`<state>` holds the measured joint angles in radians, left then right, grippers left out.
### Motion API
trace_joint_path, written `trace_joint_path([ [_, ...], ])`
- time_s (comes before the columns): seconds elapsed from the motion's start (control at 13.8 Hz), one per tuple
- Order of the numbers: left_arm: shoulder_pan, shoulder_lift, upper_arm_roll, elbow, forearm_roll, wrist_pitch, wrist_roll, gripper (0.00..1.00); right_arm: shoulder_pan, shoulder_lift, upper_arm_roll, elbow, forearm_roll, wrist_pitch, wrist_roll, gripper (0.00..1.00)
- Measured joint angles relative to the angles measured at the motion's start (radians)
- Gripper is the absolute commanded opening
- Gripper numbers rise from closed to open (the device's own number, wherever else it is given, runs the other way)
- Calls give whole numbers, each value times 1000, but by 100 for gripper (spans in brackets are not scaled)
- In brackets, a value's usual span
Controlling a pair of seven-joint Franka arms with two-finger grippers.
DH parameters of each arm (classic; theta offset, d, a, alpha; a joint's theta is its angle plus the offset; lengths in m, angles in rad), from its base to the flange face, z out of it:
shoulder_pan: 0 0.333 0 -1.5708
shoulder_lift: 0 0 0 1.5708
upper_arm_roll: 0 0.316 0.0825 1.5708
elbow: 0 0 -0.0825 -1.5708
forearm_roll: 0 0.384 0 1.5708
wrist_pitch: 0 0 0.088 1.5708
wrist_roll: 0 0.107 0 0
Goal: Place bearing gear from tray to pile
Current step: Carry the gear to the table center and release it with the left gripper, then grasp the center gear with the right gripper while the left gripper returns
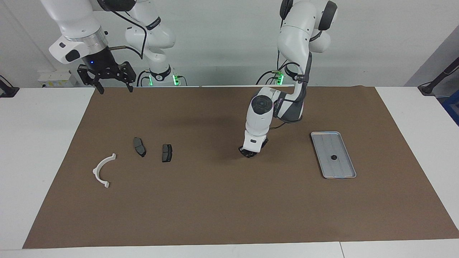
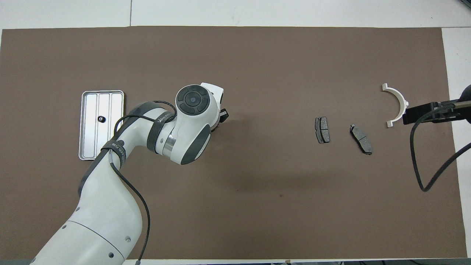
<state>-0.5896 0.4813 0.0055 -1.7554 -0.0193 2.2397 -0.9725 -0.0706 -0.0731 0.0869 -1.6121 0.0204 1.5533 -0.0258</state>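
The small dark bearing gear [image 1: 334,157] lies in the silver ridged tray [image 1: 325,143] toward the left arm's end of the table; the overhead view shows the gear [image 2: 100,119] in the tray [image 2: 111,106] too. The pile is a white half-ring bracket [image 1: 102,168] [image 2: 397,105] and two dark brake pads [image 1: 139,146] [image 1: 167,153] toward the right arm's end. My left gripper [image 1: 248,153] is low over bare mat between tray and pile, well apart from the gear. My right gripper [image 1: 116,89] waits raised and open over the mat's edge by its base.
A brown mat [image 1: 229,208] covers most of the white table. The left arm's elbow and wrist [image 2: 191,121] hang over the mat beside the tray. The right arm's cable [image 2: 423,154] loops over the mat's end near the bracket.
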Motion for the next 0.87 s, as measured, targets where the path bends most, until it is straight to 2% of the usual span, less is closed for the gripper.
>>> trace_joint_path([
  [0.29,22,-14,21,2,21,-18,2,100,2,0,1,-1,1,0,0,100],
  [0.44,85,-62,26,-1,31,-81,95,100,30,0,2,-4,3,0,59,100],
  [0.65,272,-167,31,-51,33,-148,411,100,163,1,7,-23,5,31,313,100],
  [0.87,432,-197,32,-96,33,-130,675,98,315,33,12,-80,5,152,638,100],
])
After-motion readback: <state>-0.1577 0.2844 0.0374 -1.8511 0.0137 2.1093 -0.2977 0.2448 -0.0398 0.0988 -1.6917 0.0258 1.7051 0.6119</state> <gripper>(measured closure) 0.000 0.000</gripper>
